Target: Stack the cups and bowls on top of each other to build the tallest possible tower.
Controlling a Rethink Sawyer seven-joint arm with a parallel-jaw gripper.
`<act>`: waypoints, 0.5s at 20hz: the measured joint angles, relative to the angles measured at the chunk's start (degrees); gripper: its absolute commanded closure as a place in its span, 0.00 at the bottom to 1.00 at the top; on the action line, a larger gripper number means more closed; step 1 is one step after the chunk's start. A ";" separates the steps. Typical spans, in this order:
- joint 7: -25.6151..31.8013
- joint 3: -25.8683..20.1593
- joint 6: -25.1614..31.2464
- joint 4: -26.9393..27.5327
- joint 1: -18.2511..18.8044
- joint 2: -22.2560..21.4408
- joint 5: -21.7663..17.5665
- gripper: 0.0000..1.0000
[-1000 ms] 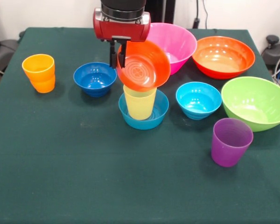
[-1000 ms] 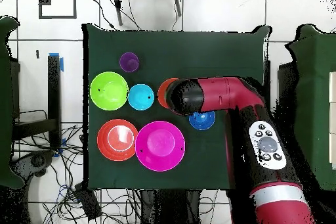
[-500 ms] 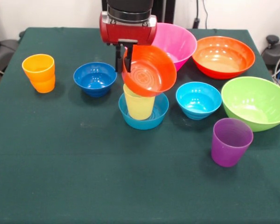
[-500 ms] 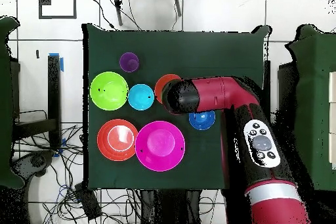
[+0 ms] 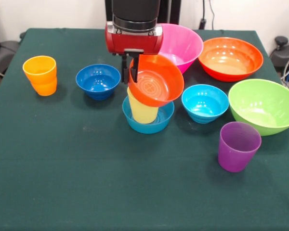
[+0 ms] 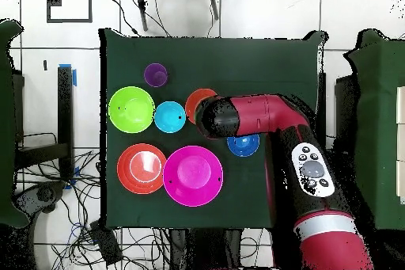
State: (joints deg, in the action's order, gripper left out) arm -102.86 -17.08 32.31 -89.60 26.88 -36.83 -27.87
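Fingers (image 5: 130, 67) clamped on its rim, the gripper (image 5: 130, 69) has carried the tilted orange-red small bowl (image 5: 156, 86) slightly sideways over the yellow cup (image 5: 140, 110) in the mid-blue bowl (image 5: 149, 125), not yet level enough to release.

This is a robotics lab or research room rather than a home. In the overhead view, a red and black robot arm (image 6: 304, 164) reaches in from the lower right of the frame over a rectangular worktop covered in dark green cloth (image 6: 261, 53). The floor of pale square tiles with dark joints (image 6: 237, 13) looks institutional. Loose black cables (image 6: 119, 239) tangle across the floor at the lower left, and a strip of blue tape (image 6: 74, 76) sits on the floor at the left. In the front view, plain white walls (image 5: 48, 13) close the upper edge, with cords (image 5: 203, 14) hanging at the upper right.
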 measured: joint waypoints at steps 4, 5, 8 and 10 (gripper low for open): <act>0.00 0.03 0.00 -0.01 0.00 0.45 -0.01 1.00; 0.00 0.03 0.00 0.01 0.00 0.44 0.00 1.00; 0.00 0.07 0.00 0.01 0.00 0.43 0.00 1.00; 0.00 0.08 0.00 -0.01 0.00 0.43 0.00 1.00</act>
State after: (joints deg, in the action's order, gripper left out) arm -102.86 -17.00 32.31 -89.60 26.88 -36.40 -27.87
